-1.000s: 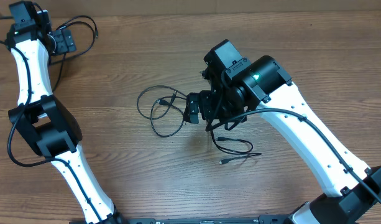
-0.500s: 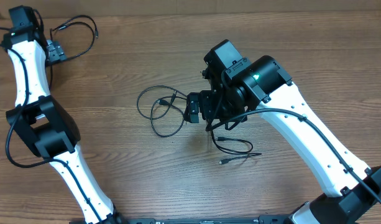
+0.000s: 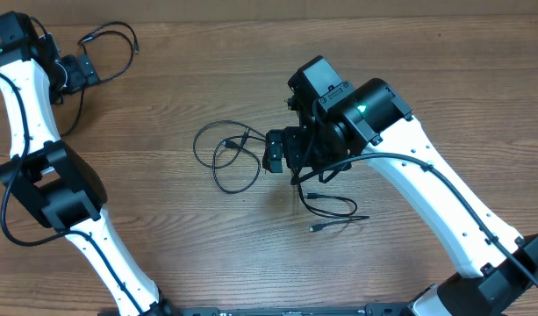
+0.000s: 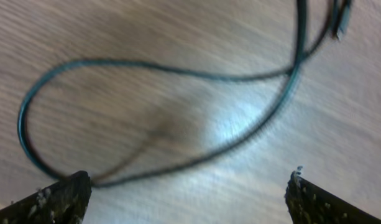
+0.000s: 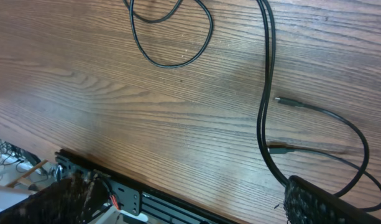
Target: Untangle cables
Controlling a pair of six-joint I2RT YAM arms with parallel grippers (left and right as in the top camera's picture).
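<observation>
Since both claws stand wide open and empty, nothing's gripped. Nearest: thin black plug-ended cord [image 5: 265, 93] below the right gripper [image 3: 276, 154], loose on the wooden table [image 3: 426, 70]. Mid-table: knotted loops of thin black cord [image 3: 226, 143]. Far left: separate black cord loop [image 3: 133, 42] just beside the left gripper [image 3: 78, 70]. Cords look light, floppy, slippery; I'd pinch near a plug, not mid-loop.

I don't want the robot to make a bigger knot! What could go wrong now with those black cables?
The open right gripper hangs by the tangled cables, where loops cross; closing there might pinch two cords and tighten the knot.
In the right wrist view a long cable runs right up to one finger, so it could snag.
The left wrist view is blurred, so the open left gripper might miss the loose cable.
</observation>
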